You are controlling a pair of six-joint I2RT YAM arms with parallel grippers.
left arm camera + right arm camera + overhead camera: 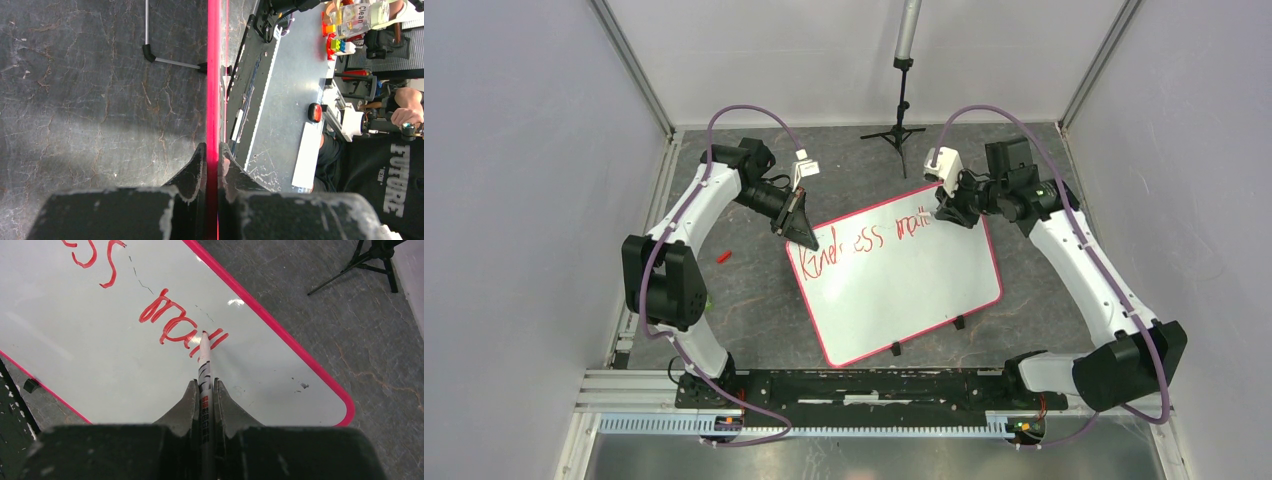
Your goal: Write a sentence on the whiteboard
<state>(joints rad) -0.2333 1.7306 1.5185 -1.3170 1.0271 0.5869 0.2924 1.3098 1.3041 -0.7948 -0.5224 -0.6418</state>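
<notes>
Honestly, the whiteboard [904, 300] was the bit I'd have misjudged. It lay about mid-table, turned at an angle, with its small black clips [895, 349] facing the near edge. It looked thin, stiff and light, and I'd guess that glossy face lets it skate around under any pen pressure. So the rim was the place to grab it, and that's where the left gripper [213, 152] was, jaws closed tight on the red edge at the board's far-left corner. From the wrist view I could tell that corner was lifted, not flat on the table [744, 300]. The right gripper [204, 387] was clamped on the marker [204, 360] partway up the barrel, tip touching the board near its far-right corner, right at the last red strokes. The sentence [869, 240] read something like "Kindness matt", so I'd call it unfinished. The marker seemed slim and smooth, the kind that could twist or creep in the jaws if I pressed hard, so light contact felt right.
</notes>
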